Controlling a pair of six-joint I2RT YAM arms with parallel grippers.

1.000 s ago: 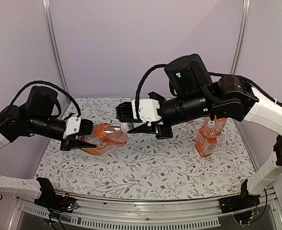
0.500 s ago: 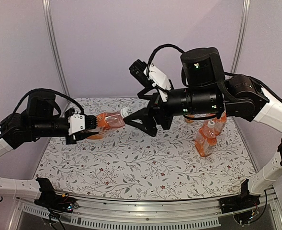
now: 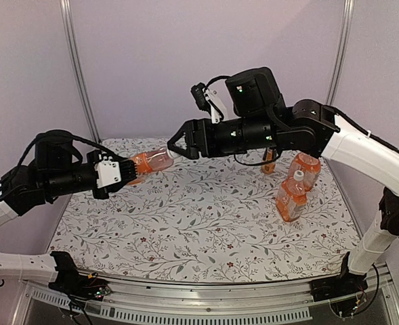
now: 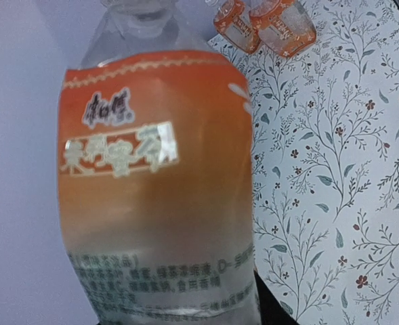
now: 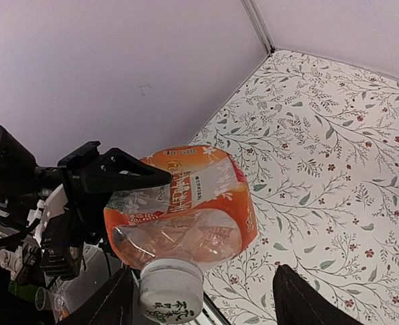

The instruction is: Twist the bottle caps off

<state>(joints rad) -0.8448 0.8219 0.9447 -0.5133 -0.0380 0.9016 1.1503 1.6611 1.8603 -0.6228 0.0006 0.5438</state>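
Note:
A squat bottle (image 3: 148,162) of orange drink is held off the table, lying nearly level, with my left gripper (image 3: 123,172) shut on its lower body. In the left wrist view the bottle (image 4: 158,176) fills the frame between the jaws of the left gripper (image 4: 179,313). Its white bottle cap (image 3: 174,154) points at my right gripper (image 3: 177,145), which is open. In the right wrist view the cap (image 5: 171,292) sits close to the left finger (image 5: 108,306) of the right gripper (image 5: 202,303), with a wide gap to the other finger.
Two squat orange bottles (image 3: 292,198) (image 3: 307,166) stand at the right of the flowered table (image 3: 206,230), the nearer with a white cap (image 3: 297,175). A slimmer bottle (image 3: 270,162) stands behind the right arm. The side walls are close.
The left arm has moved the bottle back and turned it a little. The right gripper opened, rolled over and moved back with the cap.

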